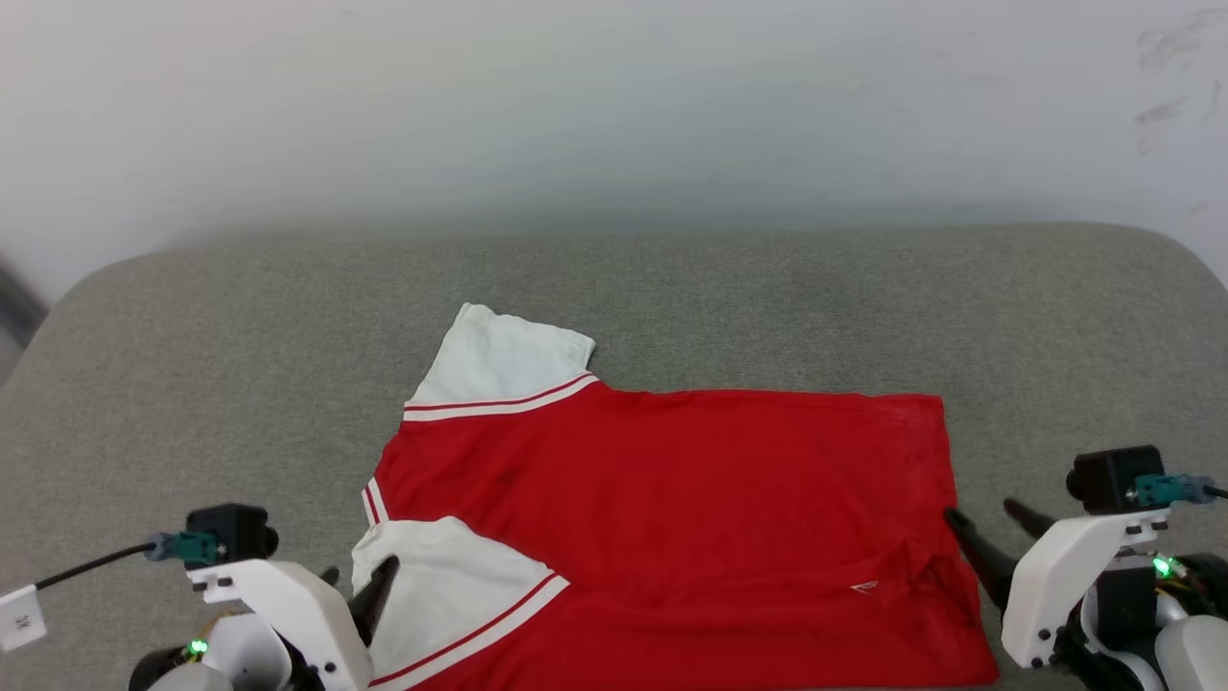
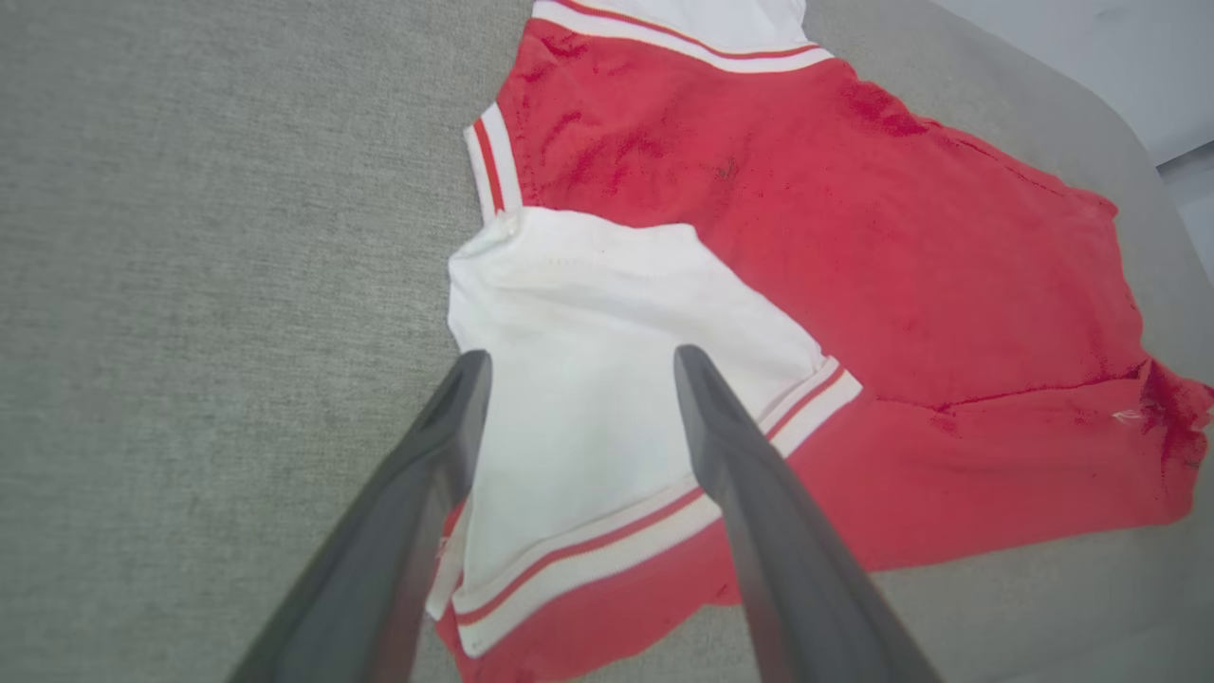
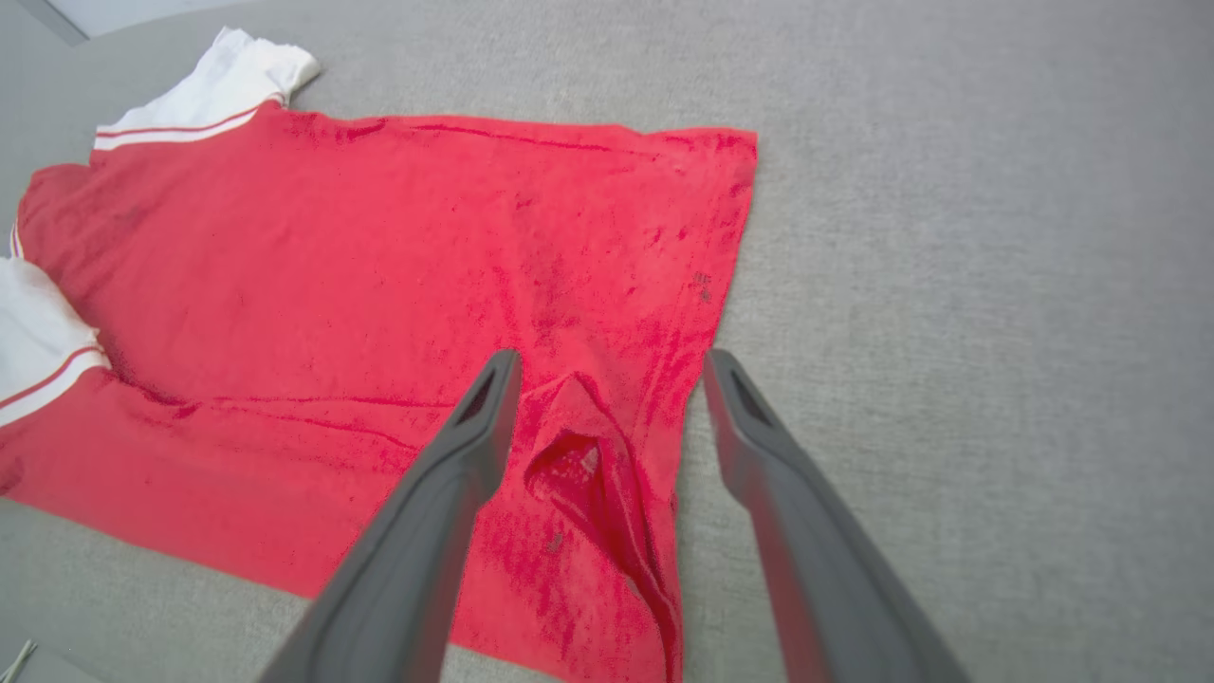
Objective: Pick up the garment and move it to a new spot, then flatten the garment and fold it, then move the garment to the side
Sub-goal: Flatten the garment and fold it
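Garment [image 1: 672, 499], one, on grey cushion [image 1: 672, 288], two white sleeves [image 1: 499, 360]; both jaws apart, empty.

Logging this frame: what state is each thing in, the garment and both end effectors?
garment: spread on the grey surface, near sleeve folded onto the red body, puckered by the hem, not gripped.
left end effector: open, over the near white sleeve.
right end effector: open, over the puckered hem.

The garment [image 1: 672, 499] is soft matt cloth; the padded surface [image 1: 672, 288], coarse grey weave; the fingers [image 2: 408, 531], smooth matt plastic.
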Controlling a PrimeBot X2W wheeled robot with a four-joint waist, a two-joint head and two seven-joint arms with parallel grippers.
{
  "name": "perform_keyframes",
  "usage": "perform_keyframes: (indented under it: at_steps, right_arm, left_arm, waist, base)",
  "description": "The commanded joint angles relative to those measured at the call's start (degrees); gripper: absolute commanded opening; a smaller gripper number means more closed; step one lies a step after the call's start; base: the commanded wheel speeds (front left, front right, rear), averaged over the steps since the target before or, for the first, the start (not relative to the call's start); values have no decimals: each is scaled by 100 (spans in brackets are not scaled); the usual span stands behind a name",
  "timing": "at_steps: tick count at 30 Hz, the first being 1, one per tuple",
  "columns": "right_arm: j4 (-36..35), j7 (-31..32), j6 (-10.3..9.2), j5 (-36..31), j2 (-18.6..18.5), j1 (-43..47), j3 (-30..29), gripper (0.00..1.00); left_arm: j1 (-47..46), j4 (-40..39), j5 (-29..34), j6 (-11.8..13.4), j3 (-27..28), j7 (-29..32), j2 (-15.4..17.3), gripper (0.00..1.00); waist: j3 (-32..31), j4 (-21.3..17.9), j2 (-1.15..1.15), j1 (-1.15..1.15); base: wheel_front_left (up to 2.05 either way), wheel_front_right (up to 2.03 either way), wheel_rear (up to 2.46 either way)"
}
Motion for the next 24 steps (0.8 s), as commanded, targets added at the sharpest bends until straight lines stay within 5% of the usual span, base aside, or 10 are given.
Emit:
perform_keyframes:
  at_steps: [1,7,15,19,24]
  right_arm:
    - [-64,-544,-2,-157,37,-147,-108,100]
    - [-260,-1847,-1,-828,241,-342,-450,100]
    - [-1038,-2417,-2,-1146,619,-647,-633,100]
    - [-1523,-2482,-2,-1197,890,-745,-667,100]
    - [-1819,-2473,-2,-1261,1073,-859,-643,100]
  left_arm:
    - [-174,13,163,5,118,-296,37,100]
    - [-654,-69,692,170,345,-1039,100,100]
    - [-1769,-91,1053,169,604,-1246,259,100]
    - [-2531,89,1005,-54,659,-896,404,100]
    - [-3522,485,841,-502,486,233,730,100]
  waist:
    - [-29,-101,0,0]
    - [97,-337,0,0]
    - [980,-647,0,0]
    - [1627,-870,0,0]
    - [2186,-1147,0,0]
  base:
    - [0,0,0]
    - [0,0,0]
    - [0,0,0]
    - [0,0,0]
    - [0,0,0]
